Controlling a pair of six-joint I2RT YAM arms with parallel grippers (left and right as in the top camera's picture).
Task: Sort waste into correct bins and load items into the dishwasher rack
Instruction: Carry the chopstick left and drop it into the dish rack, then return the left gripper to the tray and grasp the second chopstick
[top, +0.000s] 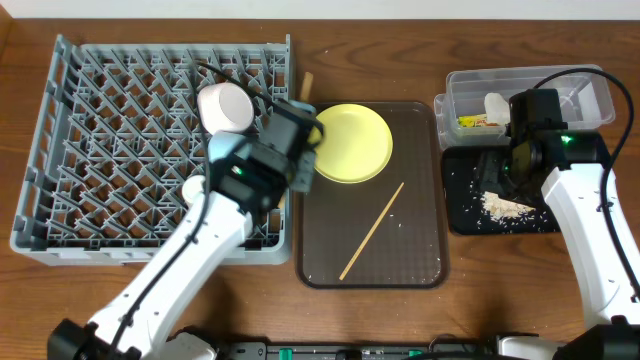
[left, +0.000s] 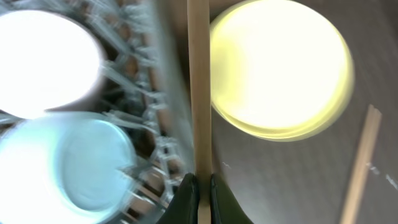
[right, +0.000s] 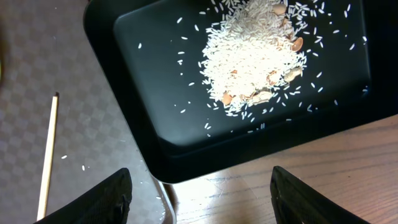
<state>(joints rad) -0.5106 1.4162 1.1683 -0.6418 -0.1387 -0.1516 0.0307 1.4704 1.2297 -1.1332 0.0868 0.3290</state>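
Left gripper (left: 200, 190) pinches one chopstick (left: 199, 87), plate (left: 280, 68) just right of it; I see right gripper (right: 199, 190) gaping above rice (right: 249, 56)

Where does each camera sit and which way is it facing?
Overhead: above the table, looking straight down on dishwasher rack and brown serving tray; both arms show.
Left wrist: on its arm, facing down past the left end effector, shut on a chopstick beside the yellow plate.
Right wrist: on its arm, facing down at rice scraps in the black tray; open right end effector at bottom.
Shared: all three show the loose chopstick on the brown serving tray.
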